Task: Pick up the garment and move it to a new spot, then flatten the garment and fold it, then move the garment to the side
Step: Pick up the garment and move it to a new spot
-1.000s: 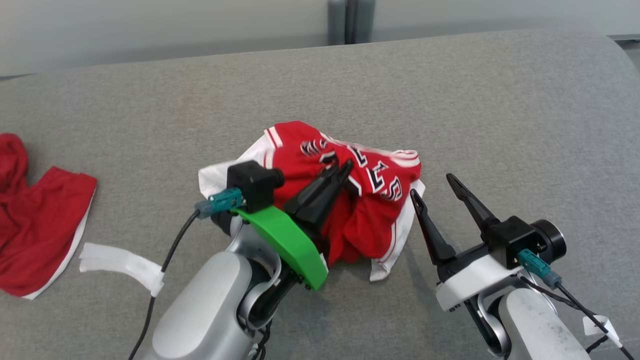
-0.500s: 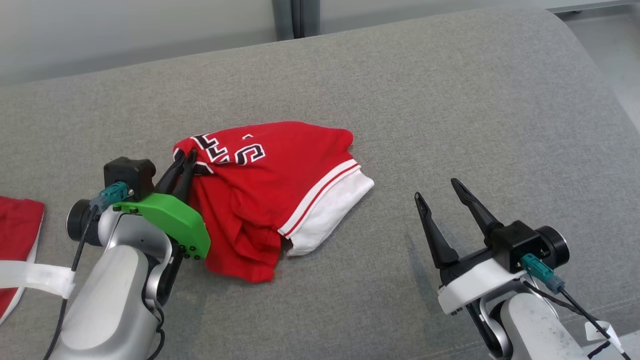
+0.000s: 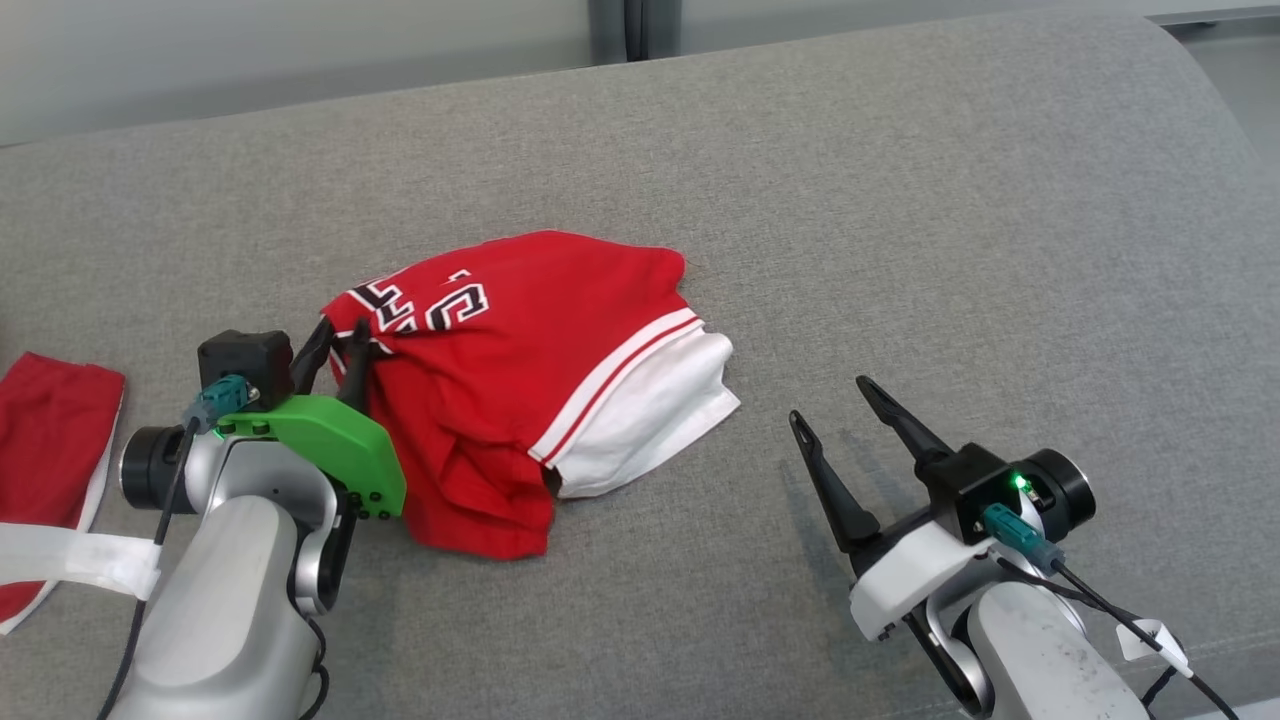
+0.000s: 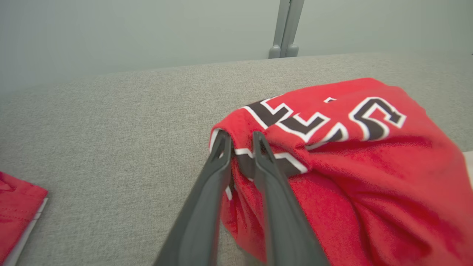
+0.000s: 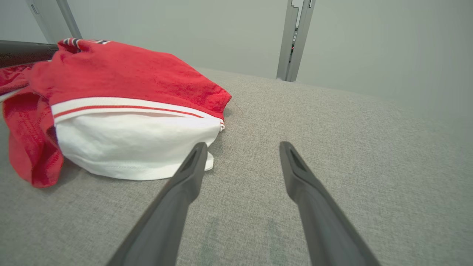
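Heaped red garment point(image 3: 520, 400) with a white hem lies mid-cushion point(image 3: 900, 200); lettering partly folded under, unreadable. At its left edge, left gripper point(image 3: 342, 328): fingers narrowly apart, cloth between them; pinched or loose, cannot tell. To the right, right gripper point(image 3: 828, 398): fingers wide apart, empty. Second red cloth point(image 3: 50, 430) far left, cut off.

Red garment point(image 3: 520, 400) — crumpled, white hem (black lettering), on grey cushion point(image 3: 900, 250)

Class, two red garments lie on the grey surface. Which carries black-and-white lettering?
The middle garment, at the left hand: lettering crosses its top. The other garment, at the left edge, is plain red with white trim.
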Motion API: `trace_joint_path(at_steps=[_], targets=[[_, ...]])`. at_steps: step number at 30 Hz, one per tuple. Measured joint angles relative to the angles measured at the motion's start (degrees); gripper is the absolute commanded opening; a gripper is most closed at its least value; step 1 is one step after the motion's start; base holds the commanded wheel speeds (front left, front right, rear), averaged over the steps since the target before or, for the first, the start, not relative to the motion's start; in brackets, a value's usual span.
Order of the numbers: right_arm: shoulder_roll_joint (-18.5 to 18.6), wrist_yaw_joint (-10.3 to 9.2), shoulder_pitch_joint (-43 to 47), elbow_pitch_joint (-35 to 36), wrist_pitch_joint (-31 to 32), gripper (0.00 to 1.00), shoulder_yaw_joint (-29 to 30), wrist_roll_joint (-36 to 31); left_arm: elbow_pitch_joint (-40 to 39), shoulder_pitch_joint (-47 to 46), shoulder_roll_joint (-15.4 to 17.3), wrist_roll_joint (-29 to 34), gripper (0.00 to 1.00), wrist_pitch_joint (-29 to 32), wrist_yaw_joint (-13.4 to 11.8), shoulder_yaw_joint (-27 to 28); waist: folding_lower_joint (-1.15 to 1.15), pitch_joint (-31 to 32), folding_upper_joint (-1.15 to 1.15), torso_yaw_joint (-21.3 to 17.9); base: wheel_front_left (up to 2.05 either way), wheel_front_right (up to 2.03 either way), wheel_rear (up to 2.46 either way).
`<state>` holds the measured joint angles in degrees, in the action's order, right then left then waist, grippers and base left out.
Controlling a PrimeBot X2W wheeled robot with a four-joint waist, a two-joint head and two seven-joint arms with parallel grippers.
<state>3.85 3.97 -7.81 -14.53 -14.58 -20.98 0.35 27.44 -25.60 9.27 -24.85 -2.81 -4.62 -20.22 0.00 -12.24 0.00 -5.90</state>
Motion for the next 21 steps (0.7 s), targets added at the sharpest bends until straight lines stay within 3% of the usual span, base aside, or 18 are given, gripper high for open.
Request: trace_joint_path(at_steps=[10,17,21], targets=[[-0.23,-0.08,-2.11,-8.34,0.00,1.00,-0.91,-0.30,1.40,-0.62,-1.71,-0.01,1.00,-2.72,-0.36,0.19,0.00,0.34,0.00,3.38,0.00,0.00,0.00],[-0.34,-3.33,-4.72,-13.80,0.00,1.00,1.14,0.53,1.07,-0.43,-2.59,-0.15,1.00,-5.48,-0.46,1.67,0.00,0.72,0.00,6.47,0.00,0.00,0.00],[-0.42,-3.82,-6.28,-15.94,0.00,1.00,0.99,1.53,-1.10,0.74,-3.15,-0.16,1.00,-8.20,-0.64,1.62,0.00,1.01,0.00,8.19,0.00,0.00,0.00]])
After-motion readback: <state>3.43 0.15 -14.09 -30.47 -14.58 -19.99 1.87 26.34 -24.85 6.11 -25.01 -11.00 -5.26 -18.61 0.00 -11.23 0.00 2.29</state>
